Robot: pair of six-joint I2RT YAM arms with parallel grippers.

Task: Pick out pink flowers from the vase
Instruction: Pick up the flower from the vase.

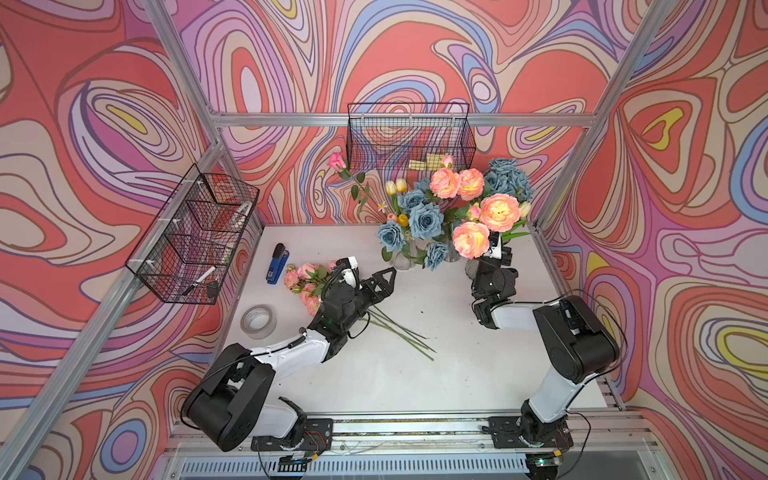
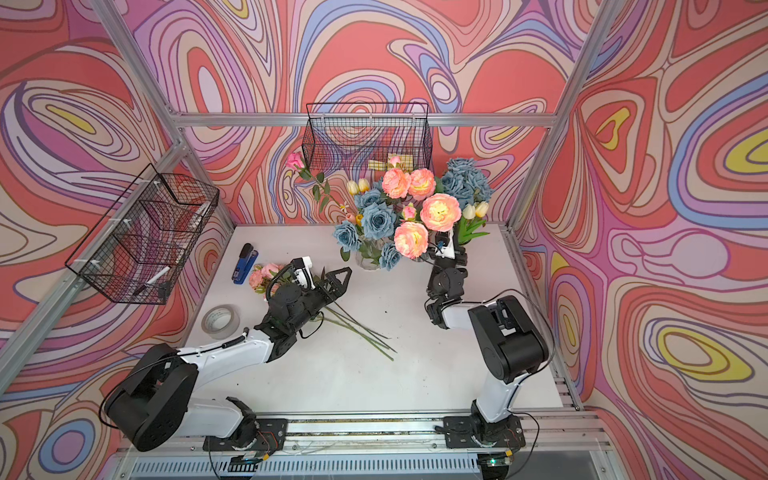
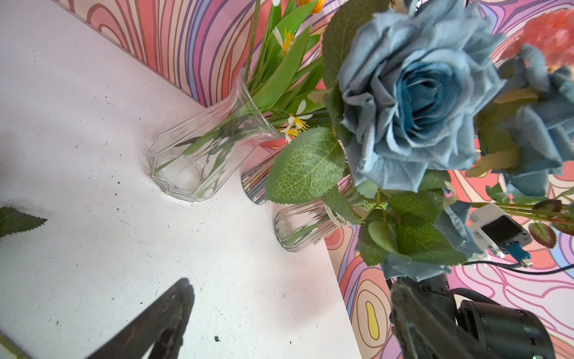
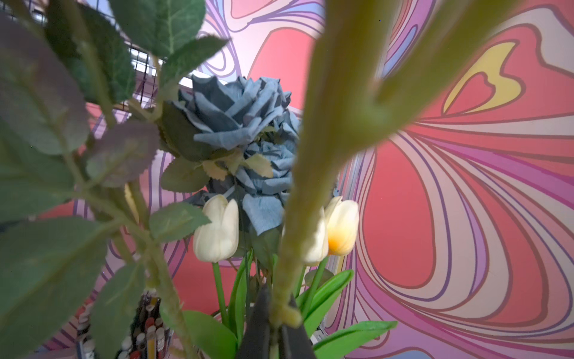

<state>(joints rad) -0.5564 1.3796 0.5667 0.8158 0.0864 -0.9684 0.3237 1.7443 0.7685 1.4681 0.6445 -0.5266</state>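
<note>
— Gripping anything, was the right gripper (image 4: 281,326)?
— Yes, pinched on a green stem (image 4: 310,186) beneath the pink flowers (image 1: 498,212) in the vase (image 1: 471,270). The left gripper (image 1: 384,284) gaped empty above a pink bunch (image 1: 305,282) lying on the table (image 1: 374,382).

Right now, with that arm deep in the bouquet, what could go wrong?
1. The right gripper is shut on a green stem among leafy branches and tulips; pulling may drag those along.
2. The glass vases stand close together; a snagged stem might tip one.
</note>
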